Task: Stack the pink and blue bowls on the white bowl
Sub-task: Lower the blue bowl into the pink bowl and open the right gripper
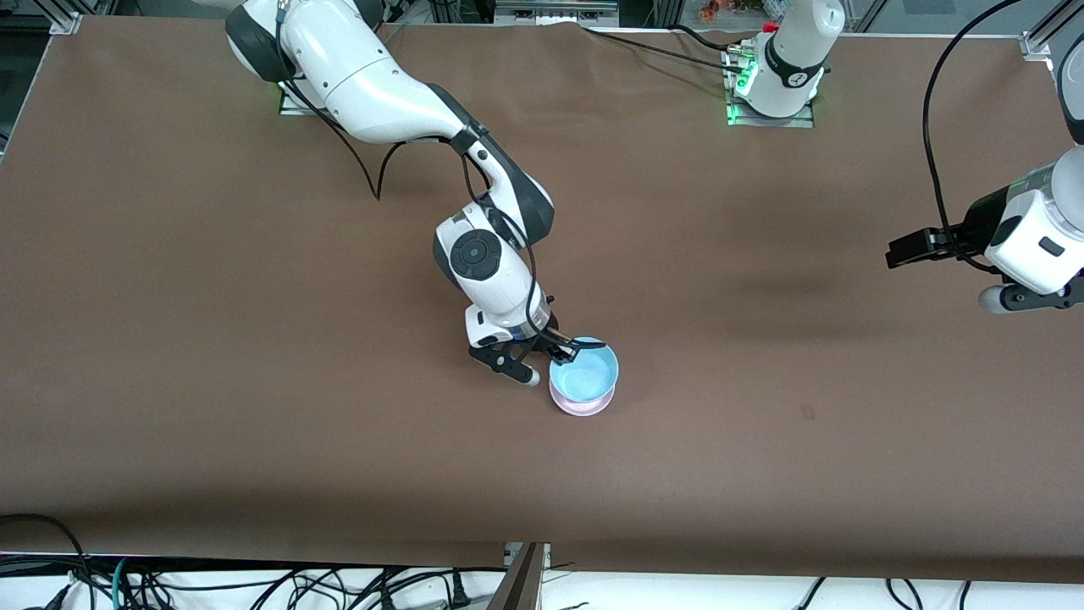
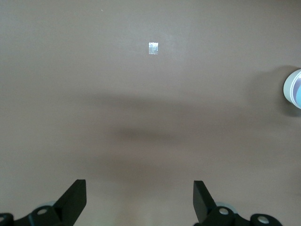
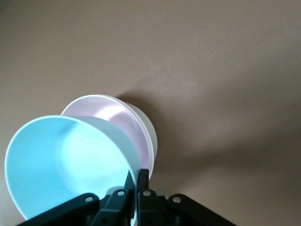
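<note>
**A:** Why is your right gripper (image 1: 555, 343) pinching the blue bowl (image 1: 584, 371) by its rim?

**B:** A thin wall suits two fingers: one inside, one outside, clamped tight. You carry it tilted over the stack, not yet seated, so it looks like the last placing step.

**A:** What sits under the blue bowl?

**B:** The pink bowl (image 3: 110, 110) nests in the white bowl (image 3: 149, 129), mid-bench. All three look empty.

**A:** And your left gripper (image 2: 138, 200)?

**B:** It waits with fingers spread wide, holding nothing, over bare bench (image 1: 762, 440) well apart from the blue bowl, toward the left arm's end.
</note>
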`<control>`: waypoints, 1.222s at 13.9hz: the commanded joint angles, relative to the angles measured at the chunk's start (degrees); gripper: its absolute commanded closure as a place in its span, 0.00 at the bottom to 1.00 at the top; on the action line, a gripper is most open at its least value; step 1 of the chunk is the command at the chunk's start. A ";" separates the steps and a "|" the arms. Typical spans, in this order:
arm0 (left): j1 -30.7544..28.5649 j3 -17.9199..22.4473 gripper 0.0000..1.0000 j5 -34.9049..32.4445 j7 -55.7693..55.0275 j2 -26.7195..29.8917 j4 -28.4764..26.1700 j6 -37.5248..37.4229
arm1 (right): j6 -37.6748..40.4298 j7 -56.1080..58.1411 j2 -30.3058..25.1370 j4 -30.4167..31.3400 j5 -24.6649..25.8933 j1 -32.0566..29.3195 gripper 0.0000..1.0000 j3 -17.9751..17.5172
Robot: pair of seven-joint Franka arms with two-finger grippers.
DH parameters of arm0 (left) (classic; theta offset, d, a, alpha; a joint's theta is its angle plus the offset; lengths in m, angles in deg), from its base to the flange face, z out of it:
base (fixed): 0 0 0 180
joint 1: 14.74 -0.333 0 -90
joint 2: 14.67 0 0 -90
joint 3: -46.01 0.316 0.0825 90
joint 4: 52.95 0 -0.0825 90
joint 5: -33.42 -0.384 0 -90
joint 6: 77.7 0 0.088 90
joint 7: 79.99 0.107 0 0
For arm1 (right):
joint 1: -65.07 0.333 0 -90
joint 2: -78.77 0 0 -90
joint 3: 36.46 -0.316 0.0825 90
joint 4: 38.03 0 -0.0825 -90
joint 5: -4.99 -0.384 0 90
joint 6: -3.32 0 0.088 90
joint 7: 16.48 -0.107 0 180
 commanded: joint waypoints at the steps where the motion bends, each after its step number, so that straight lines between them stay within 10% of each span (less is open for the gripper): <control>1: -0.53 -0.29 0.00 -1.76 2.48 0.48 -0.74 0.07 | -0.87 1.33 1.74 -2.56 0.66 0.35 1.00 0.57; 10: -0.53 -0.02 0.00 -1.58 2.39 -0.67 1.03 -0.02 | -2.81 2.21 2.80 -2.55 0.66 0.17 1.00 0.48; 17: -0.62 0.07 0.00 -1.49 2.48 -0.67 1.20 -0.02 | -0.09 1.78 2.01 -2.47 0.58 0.17 0.59 0.57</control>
